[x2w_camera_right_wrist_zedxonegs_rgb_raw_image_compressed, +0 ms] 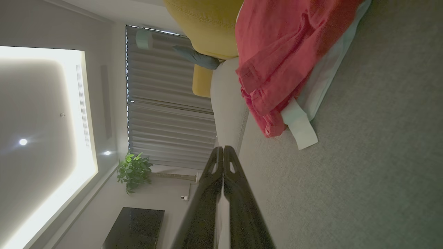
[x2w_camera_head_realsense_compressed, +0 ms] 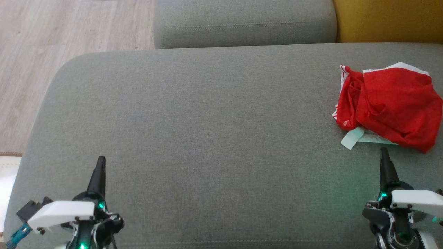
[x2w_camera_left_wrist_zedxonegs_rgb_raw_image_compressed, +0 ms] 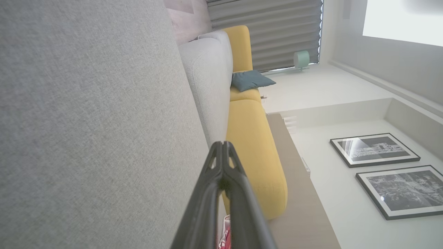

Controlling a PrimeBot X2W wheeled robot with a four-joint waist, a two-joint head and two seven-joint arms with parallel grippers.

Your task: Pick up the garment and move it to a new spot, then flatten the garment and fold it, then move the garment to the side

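Living room with grey sofa seat [x2w_camera_head_realsense_compressed: 193, 131].
Left of it, pale wood floor [x2w_camera_head_realsense_compressed: 52, 52]; beyond its right end, a yellow sofa [x2w_camera_head_realsense_compressed: 387, 20].

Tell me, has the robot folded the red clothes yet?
Yes, loosely. Done: all of it, since the folded red garment with white trim lies set aside at the right of the grey fabric sofa seat. In hand: nothing; the left claw and right claw are both shut and empty, the right one close to it. Left: nothing.

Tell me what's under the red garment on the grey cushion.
A pale mint layer with a white tab pokes out beneath the red garment, on the grey cushion. The garment covers the rest of it.
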